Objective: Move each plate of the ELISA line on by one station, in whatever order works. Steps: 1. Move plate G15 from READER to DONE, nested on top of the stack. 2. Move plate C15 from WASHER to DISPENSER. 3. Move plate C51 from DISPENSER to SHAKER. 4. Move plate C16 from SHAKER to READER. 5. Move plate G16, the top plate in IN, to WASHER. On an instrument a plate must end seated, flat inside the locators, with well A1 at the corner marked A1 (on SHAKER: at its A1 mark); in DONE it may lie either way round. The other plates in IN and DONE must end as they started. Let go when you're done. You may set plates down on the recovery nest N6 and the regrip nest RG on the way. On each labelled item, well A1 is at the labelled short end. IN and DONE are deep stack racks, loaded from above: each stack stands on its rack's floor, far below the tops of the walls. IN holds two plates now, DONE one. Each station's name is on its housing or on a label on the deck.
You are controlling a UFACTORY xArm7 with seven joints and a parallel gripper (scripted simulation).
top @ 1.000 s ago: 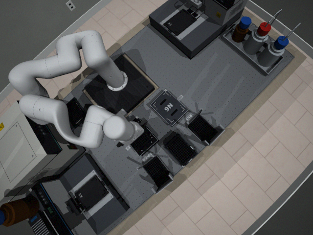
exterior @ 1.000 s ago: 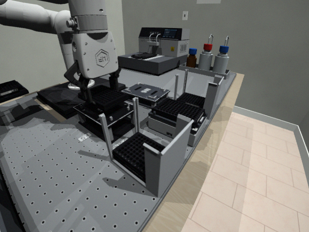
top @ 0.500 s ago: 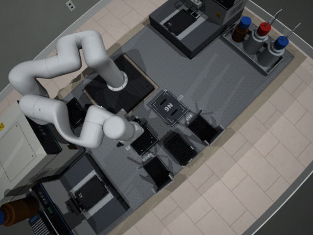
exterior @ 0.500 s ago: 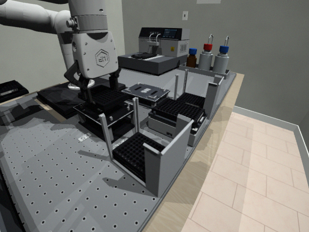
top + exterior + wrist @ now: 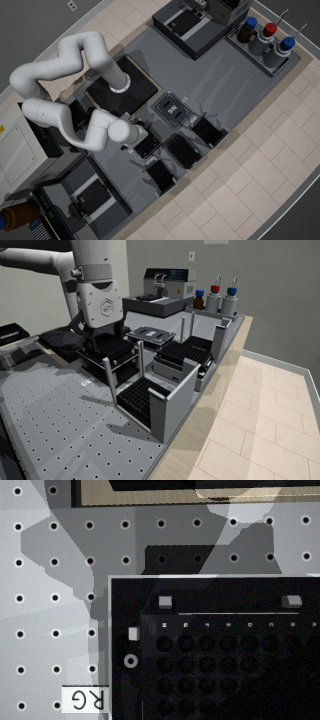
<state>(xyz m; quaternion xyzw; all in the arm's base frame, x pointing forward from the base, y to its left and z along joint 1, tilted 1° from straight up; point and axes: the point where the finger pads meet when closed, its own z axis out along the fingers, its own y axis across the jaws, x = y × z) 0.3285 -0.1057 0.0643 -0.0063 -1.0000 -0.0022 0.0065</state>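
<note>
My gripper (image 5: 143, 134) (image 5: 103, 339) points straight down over the raised regrip nest RG (image 5: 121, 363) (image 5: 120, 610). It is shut on a black well plate (image 5: 149, 145) (image 5: 113, 345) (image 5: 210, 655), gripping it across its sides. The plate lies low on the nest top, inside the small grey locators (image 5: 165, 601). I cannot read its label. The white RG label (image 5: 85, 700) lies on the deck beside the nest. More black plates sit on the shaker (image 5: 184, 152) (image 5: 180, 352) and the reader tray.
The near stack rack (image 5: 161, 175) (image 5: 168, 405) and the far rack (image 5: 207, 132) (image 5: 218, 340) each hold plates deep between tall walls and posts. Nest N6 (image 5: 158, 107) (image 5: 139, 330) is bare. Three bottles (image 5: 268, 38) stand at the far corner.
</note>
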